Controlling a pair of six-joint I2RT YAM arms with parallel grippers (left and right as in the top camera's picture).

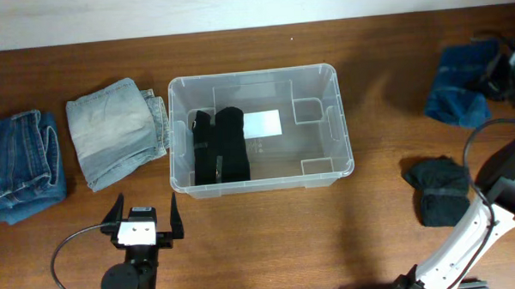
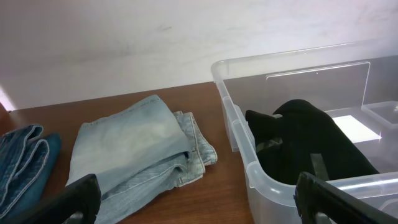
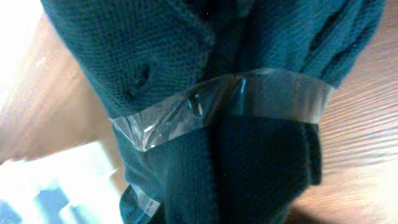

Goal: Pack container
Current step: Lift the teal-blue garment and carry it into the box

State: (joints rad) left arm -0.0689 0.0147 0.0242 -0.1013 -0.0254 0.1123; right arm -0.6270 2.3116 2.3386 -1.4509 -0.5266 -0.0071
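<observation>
— well, the bin (image 1: 253, 73) sits just beyond the left gripper (image 1: 146, 204); looks light, bendy, so take its thick rim.
— and the jaws?
— left wide apart; right gripper shut against a taped dark bundle (image 3: 249, 155).

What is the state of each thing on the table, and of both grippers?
container: open, no lid, partly filled.
black rolled clothes: taped, lying inside the container.
light jeans: folded, on the table.
dark jeans: folded, on the table.
blue garment: crumpled, in the right gripper.
black bundle: taped, on the table.
left gripper: open, empty.
right gripper: shut, holding the blue garment.
</observation>
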